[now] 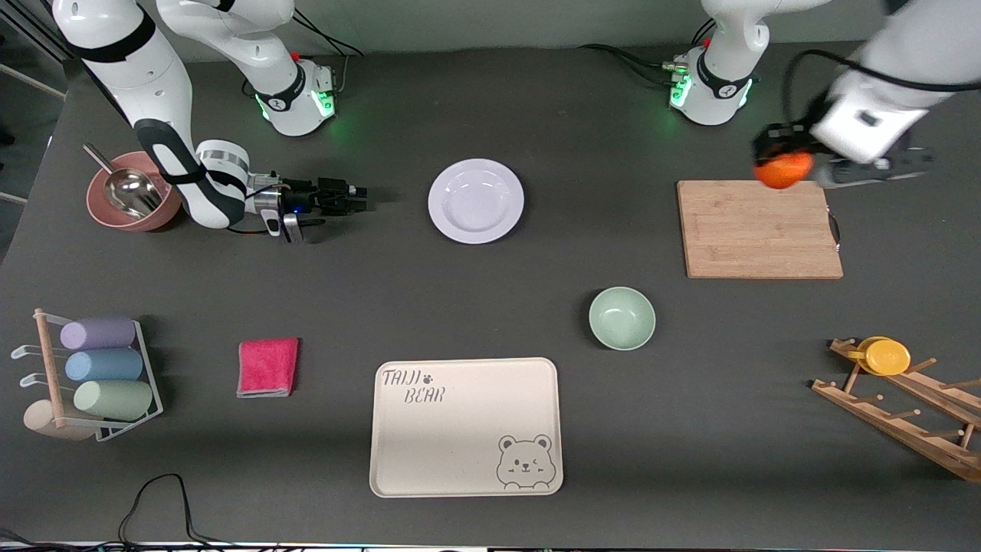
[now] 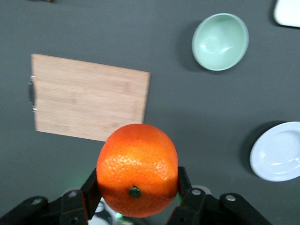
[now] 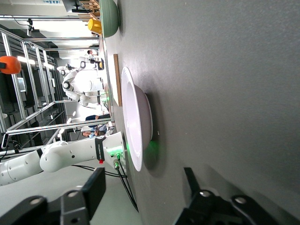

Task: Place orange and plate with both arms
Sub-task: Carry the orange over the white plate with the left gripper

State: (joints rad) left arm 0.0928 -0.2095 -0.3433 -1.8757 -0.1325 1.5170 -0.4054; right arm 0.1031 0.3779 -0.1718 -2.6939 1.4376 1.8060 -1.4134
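The right tool (image 1: pixel 354 193) sits low at the table (image 1: pixel 490 307), fingers spread and released, pointed sideways at the white plate (image 1: pixel 476 201). It looks lined up to catch the rim edge-on, since a flat plate gives you nothing to grab from above. The plate itself lies flat on the table, untouched, roughly midway between the two arm bases.

Over at the left arm's end, the left tool (image 1: pixel 782 157) is clenched on the orange (image 1: pixel 783 169), carrying it in the air over the edge of the bamboo cutting board (image 1: pixel 759 230). In the left wrist view the pads (image 2: pixel 91 190) squeeze the fruit across its widest part, which should stop it rolling out.
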